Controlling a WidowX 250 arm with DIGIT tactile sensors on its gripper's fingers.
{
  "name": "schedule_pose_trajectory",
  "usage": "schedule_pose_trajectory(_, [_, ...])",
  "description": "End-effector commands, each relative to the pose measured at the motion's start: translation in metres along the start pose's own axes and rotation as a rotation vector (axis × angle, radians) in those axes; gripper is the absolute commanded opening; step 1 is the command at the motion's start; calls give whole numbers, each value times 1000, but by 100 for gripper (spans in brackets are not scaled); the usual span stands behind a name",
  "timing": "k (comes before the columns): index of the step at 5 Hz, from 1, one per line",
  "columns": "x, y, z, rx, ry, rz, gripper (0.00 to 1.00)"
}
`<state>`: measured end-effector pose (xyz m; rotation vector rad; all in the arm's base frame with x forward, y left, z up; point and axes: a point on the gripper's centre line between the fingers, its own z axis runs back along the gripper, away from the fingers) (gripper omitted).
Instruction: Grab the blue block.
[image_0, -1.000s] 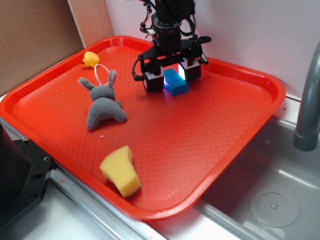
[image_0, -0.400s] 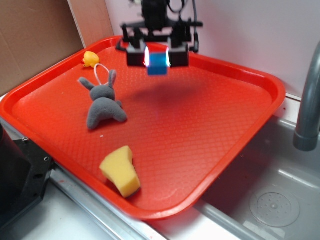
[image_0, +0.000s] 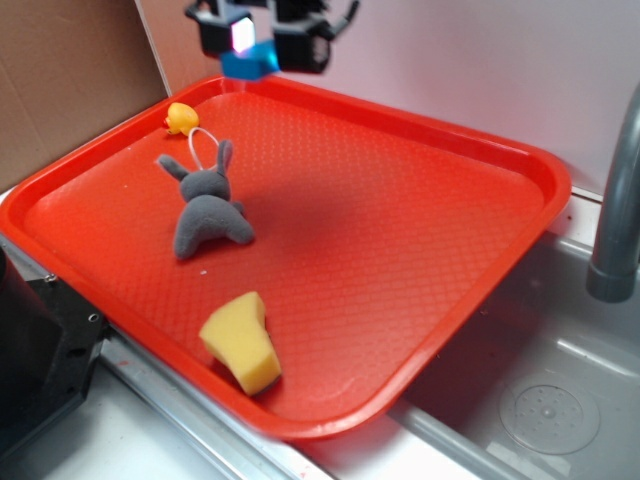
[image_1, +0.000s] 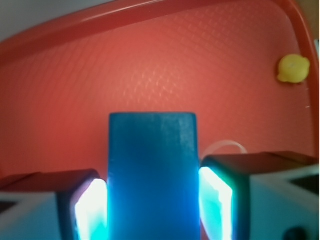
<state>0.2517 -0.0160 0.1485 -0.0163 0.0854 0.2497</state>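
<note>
The blue block (image_0: 250, 63) hangs in the air above the far left corner of the red tray (image_0: 470, 150), clamped between the fingers of my gripper (image_0: 257, 38). In the wrist view the blue block (image_1: 152, 175) fills the gap of the gripper (image_1: 152, 210), with a glowing pad pressed on each of its sides. Nothing touches the block from below; the tray floor lies well beneath it.
A grey plush bunny (image_0: 205, 205) lies on the tray's left part, a small yellow duck (image_0: 181, 118) at the far left rim, also seen as the duck (image_1: 293, 68). A yellow sponge wedge (image_0: 242, 341) rests near the front edge. A grey faucet pipe (image_0: 618, 190) and sink stand right.
The gripper has risen from the tray floor and moved left toward the back corner, carrying the blue block up with it. The other objects stayed put.
</note>
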Motion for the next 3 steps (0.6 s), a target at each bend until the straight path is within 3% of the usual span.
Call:
schedule_pose_trajectory(1, [-23,26,45,-26,-118,-99,0])
schedule_pose_trajectory(2, [-30,22,37,-2,-129,-118,0])
schedule_pose_trajectory(3, [-20,22,32,5,-99,-50,0])
